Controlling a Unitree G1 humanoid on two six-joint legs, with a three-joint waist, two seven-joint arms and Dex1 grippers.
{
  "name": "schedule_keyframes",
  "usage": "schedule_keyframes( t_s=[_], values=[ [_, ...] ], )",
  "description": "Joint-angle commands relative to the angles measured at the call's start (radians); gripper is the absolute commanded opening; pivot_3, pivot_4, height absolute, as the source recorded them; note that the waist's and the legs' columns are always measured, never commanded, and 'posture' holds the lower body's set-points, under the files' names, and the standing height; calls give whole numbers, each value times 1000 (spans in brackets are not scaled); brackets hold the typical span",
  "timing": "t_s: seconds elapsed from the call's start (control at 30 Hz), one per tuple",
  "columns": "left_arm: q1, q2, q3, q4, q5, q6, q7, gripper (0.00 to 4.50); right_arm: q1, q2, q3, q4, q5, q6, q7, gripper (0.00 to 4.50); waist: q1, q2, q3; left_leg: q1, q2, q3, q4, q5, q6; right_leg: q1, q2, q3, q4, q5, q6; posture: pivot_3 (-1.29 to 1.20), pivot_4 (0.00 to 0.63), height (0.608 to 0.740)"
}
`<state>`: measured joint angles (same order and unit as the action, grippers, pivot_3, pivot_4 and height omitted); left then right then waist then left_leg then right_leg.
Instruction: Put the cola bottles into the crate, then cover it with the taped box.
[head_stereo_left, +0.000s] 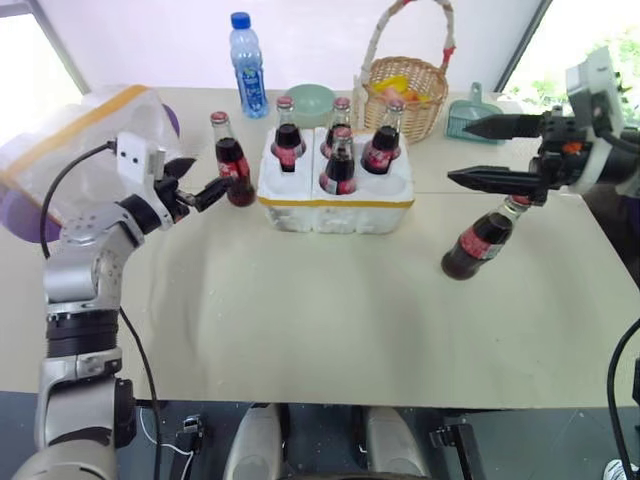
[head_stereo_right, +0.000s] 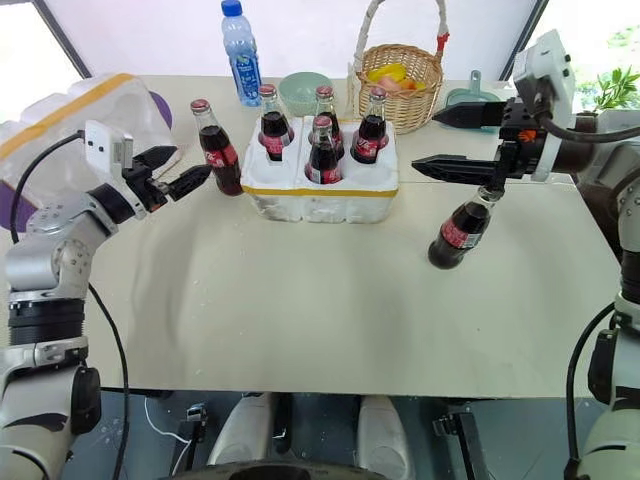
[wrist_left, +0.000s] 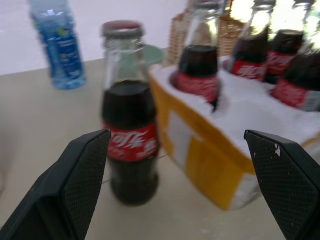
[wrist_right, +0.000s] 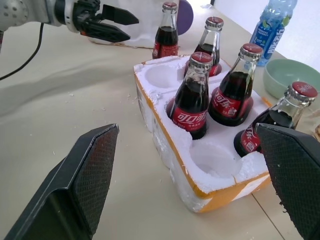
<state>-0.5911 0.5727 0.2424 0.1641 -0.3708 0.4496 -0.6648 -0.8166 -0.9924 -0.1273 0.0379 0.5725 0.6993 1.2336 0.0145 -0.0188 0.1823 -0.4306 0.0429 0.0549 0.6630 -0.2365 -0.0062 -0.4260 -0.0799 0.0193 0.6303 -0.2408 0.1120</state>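
Four small glass cola bottles (head_stereo_left: 339, 160) are seated in the white foam crate (head_stereo_left: 335, 190) near the desk's far edge; two wells are left empty. One bottle (head_stereo_left: 232, 160) stands beside it, another (head_stereo_left: 482, 240) is placed nearer the right edge. Both the left pincer (head_stereo_left: 197, 187) and the right pincer (head_stereo_left: 480, 150) are opened, empty. The white taped foam box (head_stereo_left: 70, 150) is not yet placed.

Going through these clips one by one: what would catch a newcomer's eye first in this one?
The crate at the table's middle, four cola bottles standing in it and two wells bare. Two more cola bottles wait outside: one upright just off the crate's left end, before the open left gripper, and one standing on the table under the open right gripper. The taped box sits at the far left.
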Motion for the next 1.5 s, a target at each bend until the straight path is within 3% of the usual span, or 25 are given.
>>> schedule_keyframes(
  t_s=[0.03,0.6,1.03,1.13,1.2,1.33,1.5],
  values=[
    [-54,-30,-20,45,47,-76,60,4461,-24,-2,-21,-20,22,1,6,4500,-1,0,0,0,0,0,0,0,0,0,0,0,0,0,0,0,150,740],
    [-210,-94,-82,410,163,-306,100,4461,-29,-15,-33,-65,38,33,-3,4500,-3,0,0,0,0,0,0,0,0,-1,1,0,1,1,1,0,150,740],
    [-421,-134,-103,854,234,-503,85,4461,-38,1,-22,-69,50,38,-22,4500,-9,0,0,-1,0,0,0,0,0,-1,1,-1,1,1,2,0,150,740],
    [-432,-132,-99,881,234,-523,70,3550,-37,0,-22,-70,51,40,-24,4500,-7,0,0,-1,0,0,0,0,0,-1,1,0,1,1,2,0,150,740],
    [-432,-127,-99,881,233,-524,57,2721,-36,-2,-23,-72,52,43,-24,4500,-5,0,0,-1,0,0,0,0,0,-1,1,0,1,1,2,0,150,740],
    [-378,-82,-102,755,212,-464,-21,2748,-32,-10,-23,-73,50,40,-16,4500,-7,0,0,-1,0,0,0,0,0,-1,1,-1,1,1,2,0,150,740],
    [-187,58,-62,237,5,-97,-248,2748,-28,-12,-30,-67,71,66,0,4500,-31,0,1,-6,1,0,-1,0,0,-7,1,0,2,1,2,0,150,740]
  ],
)
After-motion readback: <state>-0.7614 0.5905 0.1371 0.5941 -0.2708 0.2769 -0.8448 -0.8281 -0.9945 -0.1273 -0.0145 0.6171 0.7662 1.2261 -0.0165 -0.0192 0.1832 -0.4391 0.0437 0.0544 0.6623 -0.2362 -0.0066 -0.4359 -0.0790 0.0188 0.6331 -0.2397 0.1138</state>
